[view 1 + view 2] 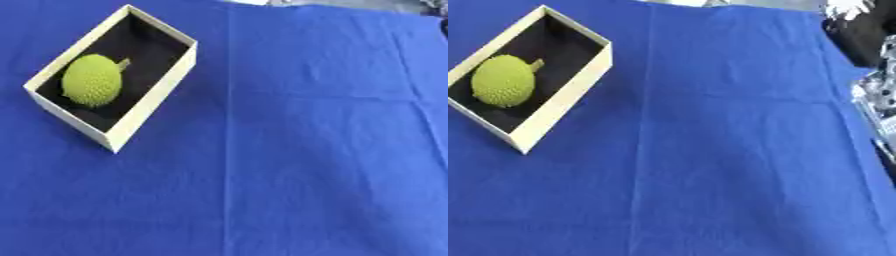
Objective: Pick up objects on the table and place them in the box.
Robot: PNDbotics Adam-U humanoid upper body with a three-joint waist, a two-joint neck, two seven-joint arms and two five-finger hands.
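Covering the whole desk (306, 150) was a deep blue cloth (332, 190), with straight fold lines and some soft wrinkles on it. One long crease ran from the far edge toward the near edge, just to the right of the box (157, 95). Beyond the far edge of the cloth only a thin pale strip of the room was visible, too small to say what it was.

The box stood on the cloth at the far left, turned at an angle to the desk edge. It was rectangular, open on top, with thin cream-coloured walls and a black inside. In the box lay a round yellow-green fruit (91, 80), sitting in the end nearer to the camera and touching or almost touching the left wall. Its skin looked rough, covered with many small bumps, and a short stem pointed toward the far end of the box. The far half of the box showed only the black bottom.

To the right of the box, at the right border of the right eye view, some black and silver machine parts (877, 95) came over the edge of the cloth. They were blurred, and I could not tell whether this was an arm or a hand, or how any fingers were held. No hand was clearly seen on the left side.
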